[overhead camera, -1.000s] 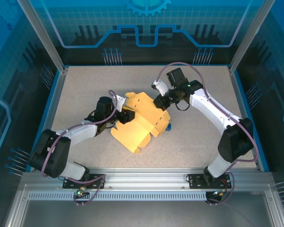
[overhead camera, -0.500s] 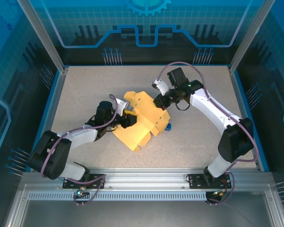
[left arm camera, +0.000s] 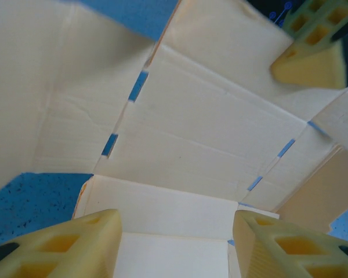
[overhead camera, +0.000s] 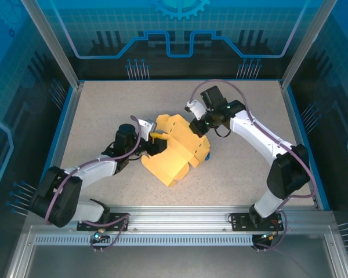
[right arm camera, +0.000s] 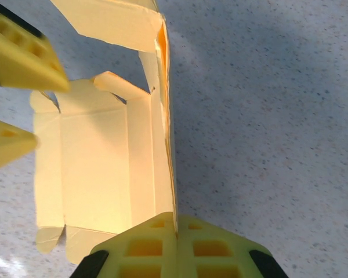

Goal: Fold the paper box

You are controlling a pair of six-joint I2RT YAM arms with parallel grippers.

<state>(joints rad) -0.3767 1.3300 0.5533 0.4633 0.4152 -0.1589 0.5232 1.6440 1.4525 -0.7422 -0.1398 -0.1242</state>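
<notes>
The right tool (right arm camera: 175, 229) pinches an upright wall of the paper box (right arm camera: 93, 168), while the left tool (left arm camera: 174, 223) stands spread with a flat panel just ahead.

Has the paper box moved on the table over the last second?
Yes, slightly. In the top view the box has shifted right, toward the table's right rim, and its left corner lies farther from the left rim.

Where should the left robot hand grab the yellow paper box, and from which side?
Probably a flap edge on the side facing the left gripper, coming in from there. The paper box is thin card with raised flaps, easy to pinch; the right gripper pinches the opposite wall.
</notes>
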